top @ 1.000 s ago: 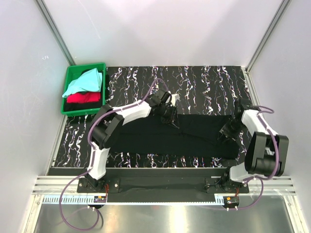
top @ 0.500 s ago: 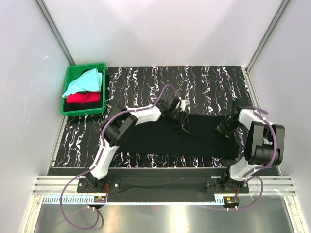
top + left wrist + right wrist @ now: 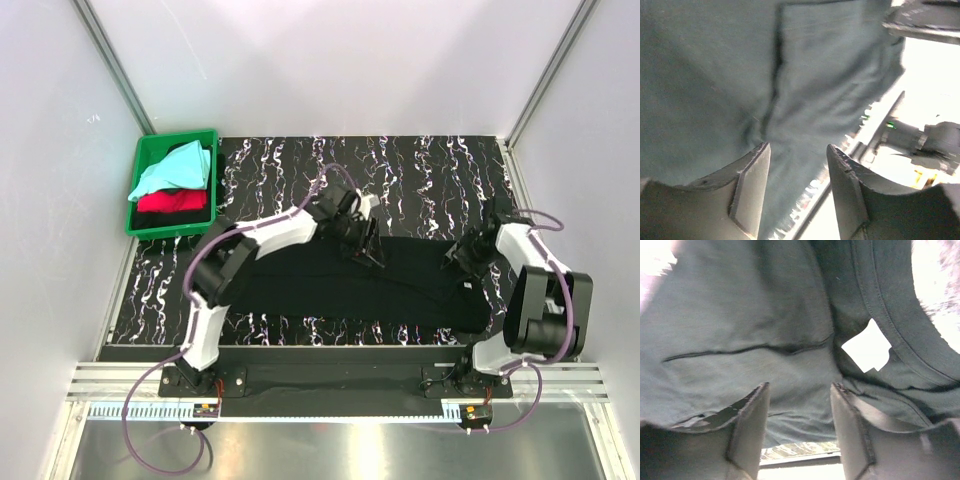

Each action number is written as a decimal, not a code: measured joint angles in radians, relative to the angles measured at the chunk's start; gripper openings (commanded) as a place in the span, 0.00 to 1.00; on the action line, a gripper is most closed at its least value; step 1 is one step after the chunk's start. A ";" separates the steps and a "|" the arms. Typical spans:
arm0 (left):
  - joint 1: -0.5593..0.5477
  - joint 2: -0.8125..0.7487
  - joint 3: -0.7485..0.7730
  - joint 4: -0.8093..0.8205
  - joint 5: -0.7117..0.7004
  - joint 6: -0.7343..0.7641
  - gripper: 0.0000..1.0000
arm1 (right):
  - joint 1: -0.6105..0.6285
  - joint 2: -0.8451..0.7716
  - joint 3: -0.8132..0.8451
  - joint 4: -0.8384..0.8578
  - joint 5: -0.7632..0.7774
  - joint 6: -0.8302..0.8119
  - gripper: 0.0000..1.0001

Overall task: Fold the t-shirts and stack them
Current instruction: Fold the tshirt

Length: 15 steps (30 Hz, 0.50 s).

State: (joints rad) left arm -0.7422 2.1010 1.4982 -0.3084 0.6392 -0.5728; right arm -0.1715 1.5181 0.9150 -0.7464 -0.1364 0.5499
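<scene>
The black t-shirt [image 3: 330, 282] lies folded into a long band across the tabletop. My left gripper [image 3: 367, 245] is open over its far edge near the middle; the left wrist view shows dark cloth [image 3: 740, 75] below the open jaws, nothing held. My right gripper [image 3: 462, 262] is open over the shirt's right end; the right wrist view shows the cloth [image 3: 755, 315], the collar and its white neck label [image 3: 867, 346]. A pale aqua t-shirt [image 3: 175, 166] and a red one [image 3: 170, 202] lie in the green crate [image 3: 140, 160] at far left.
The black white-streaked tabletop [image 3: 420, 170] shows behind the shirt and along its front edge. White walls with metal posts enclose the table. The arm bases stand on a rail at the near edge.
The left gripper moved right, then drew back slightly left over the shirt's far edge. The right gripper shifted toward the shirt's far edge. The shirt stays flat.
</scene>
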 measured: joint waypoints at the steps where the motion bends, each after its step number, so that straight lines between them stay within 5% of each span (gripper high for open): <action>1: 0.002 -0.036 -0.001 -0.012 -0.002 0.000 0.56 | 0.001 -0.020 0.014 -0.011 0.008 -0.004 0.66; 3: 0.007 -0.107 -0.001 -0.031 -0.006 -0.001 0.56 | 0.002 -0.063 0.039 -0.024 0.018 -0.006 0.78; 4: 0.010 -0.158 -0.002 -0.041 -0.011 -0.001 0.56 | 0.005 -0.084 0.055 -0.038 0.023 0.001 0.99; 15: 0.138 -0.717 -0.258 -0.118 -0.069 0.049 0.59 | 0.162 -0.109 0.092 -0.114 0.034 0.310 1.00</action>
State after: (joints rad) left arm -0.6037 1.3838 1.2404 -0.4267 0.5705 -0.5240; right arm -0.0097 1.4086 1.0065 -0.8600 -0.1020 0.8600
